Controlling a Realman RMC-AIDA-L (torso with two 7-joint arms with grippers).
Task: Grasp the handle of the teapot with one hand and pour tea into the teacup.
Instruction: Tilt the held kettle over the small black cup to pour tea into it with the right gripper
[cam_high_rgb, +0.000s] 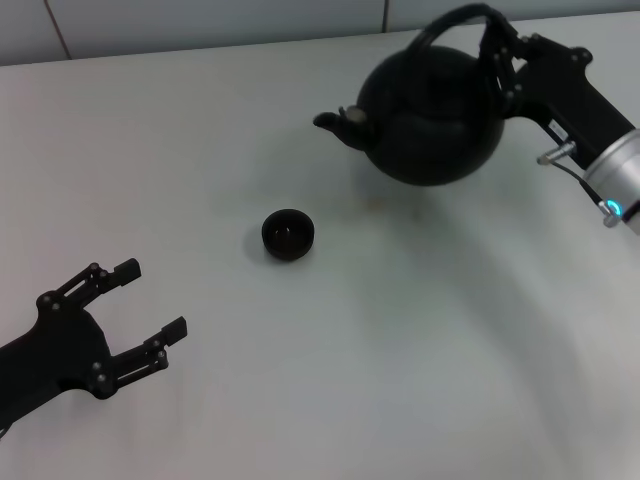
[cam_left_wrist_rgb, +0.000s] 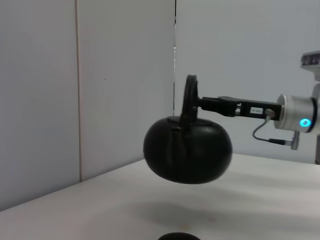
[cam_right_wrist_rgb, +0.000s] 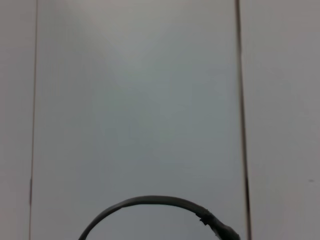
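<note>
The matte-black teapot (cam_high_rgb: 432, 112) hangs in the air at the back right, clear of the table, its spout (cam_high_rgb: 338, 123) pointing toward the left. My right gripper (cam_high_rgb: 497, 48) is shut on the arched handle (cam_high_rgb: 455, 20) at its top. In the left wrist view the teapot (cam_left_wrist_rgb: 188, 149) floats above its shadow, held by the handle (cam_left_wrist_rgb: 190, 97). The handle's arc (cam_right_wrist_rgb: 150, 202) shows in the right wrist view. The small dark teacup (cam_high_rgb: 288, 234) stands on the table, in front and to the left of the spout. My left gripper (cam_high_rgb: 145, 305) is open and empty at the front left.
The white table (cam_high_rgb: 400, 350) runs back to a pale panelled wall (cam_high_rgb: 200, 20). The teacup's rim (cam_left_wrist_rgb: 179, 236) just shows at the edge of the left wrist view.
</note>
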